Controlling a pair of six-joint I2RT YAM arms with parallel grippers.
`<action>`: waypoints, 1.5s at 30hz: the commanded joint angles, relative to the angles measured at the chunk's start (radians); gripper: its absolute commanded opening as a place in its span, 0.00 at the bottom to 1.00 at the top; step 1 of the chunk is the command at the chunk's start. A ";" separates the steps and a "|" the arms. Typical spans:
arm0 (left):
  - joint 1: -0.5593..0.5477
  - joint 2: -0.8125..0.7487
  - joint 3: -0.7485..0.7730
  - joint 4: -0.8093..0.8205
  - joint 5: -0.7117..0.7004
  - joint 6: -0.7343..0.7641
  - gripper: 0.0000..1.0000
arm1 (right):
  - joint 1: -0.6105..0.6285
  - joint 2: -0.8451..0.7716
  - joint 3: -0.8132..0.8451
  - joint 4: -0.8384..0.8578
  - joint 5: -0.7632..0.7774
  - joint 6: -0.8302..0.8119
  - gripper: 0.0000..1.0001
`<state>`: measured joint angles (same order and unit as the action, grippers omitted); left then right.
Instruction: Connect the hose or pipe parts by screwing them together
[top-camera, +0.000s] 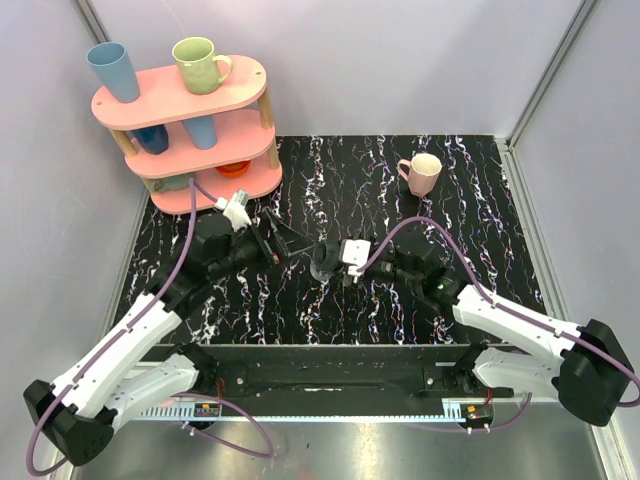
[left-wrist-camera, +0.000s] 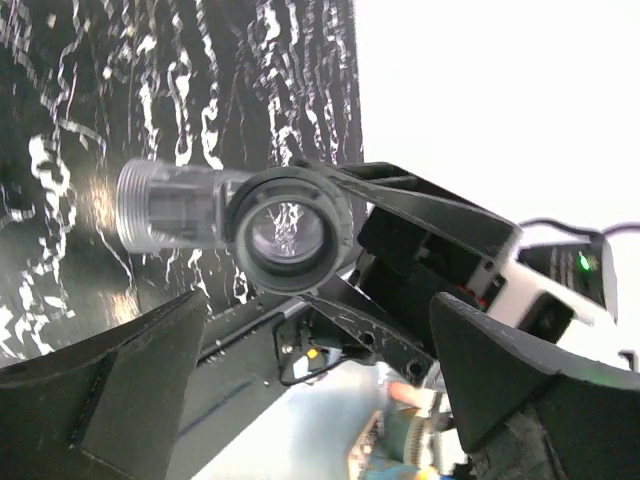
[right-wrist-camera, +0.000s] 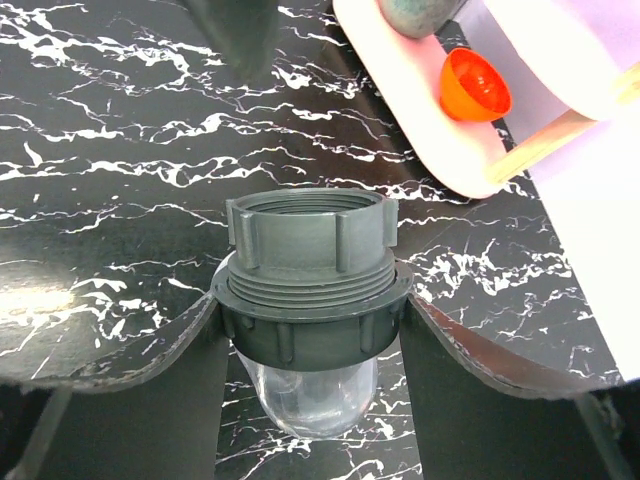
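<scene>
Holding now: the right gripper (right-wrist-camera: 310, 345) is clamped on the grey ring fitting (right-wrist-camera: 308, 285), one finger pressed to each side, with the clear tube (right-wrist-camera: 308, 395) seated in the fitting's near end.
Whereabouts: the joined piece is held over the middle of the bench (top-camera: 330, 180), at the tip of the right arm.
Free arm: the left gripper (top-camera: 280, 243) stands wide apart with nothing in it, just beside the piece on its left.
Key relation: the fitting's open mouth looks straight at the left gripper, so the long axis runs across the bench from arm to arm. Any further turn would have the left gripper come in along that line.
Side detail: from the left wrist, a clear threaded stub of the tube juts sideways from the ring.
Progress, my guess: the threads look run together, though from here I can't tell whether they are fully tight.
In the way: nothing lies between the left gripper and the piece.
Round about: a pink mug (top-camera: 422, 172) sits well apart at the back right. The pink shelf (top-camera: 155, 97) stands at the back left with an orange bowl (right-wrist-camera: 475, 85) on its lowest tier. Purple cables (top-camera: 185, 225) loop along both arms.
</scene>
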<state>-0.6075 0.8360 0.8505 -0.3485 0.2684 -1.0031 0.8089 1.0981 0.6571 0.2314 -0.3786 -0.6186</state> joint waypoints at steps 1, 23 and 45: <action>0.000 0.078 0.065 -0.122 -0.023 -0.279 0.97 | 0.027 -0.024 0.015 0.088 0.066 -0.047 0.00; -0.020 0.233 0.070 -0.063 0.005 -0.361 0.86 | 0.073 0.014 0.058 0.026 0.083 -0.075 0.00; -0.072 0.134 -0.080 0.310 0.072 0.367 0.28 | 0.055 0.082 0.208 -0.144 -0.170 0.089 0.00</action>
<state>-0.6704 1.0260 0.8127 -0.3088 0.2653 -1.0077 0.8650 1.1809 0.7624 0.0631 -0.3519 -0.5957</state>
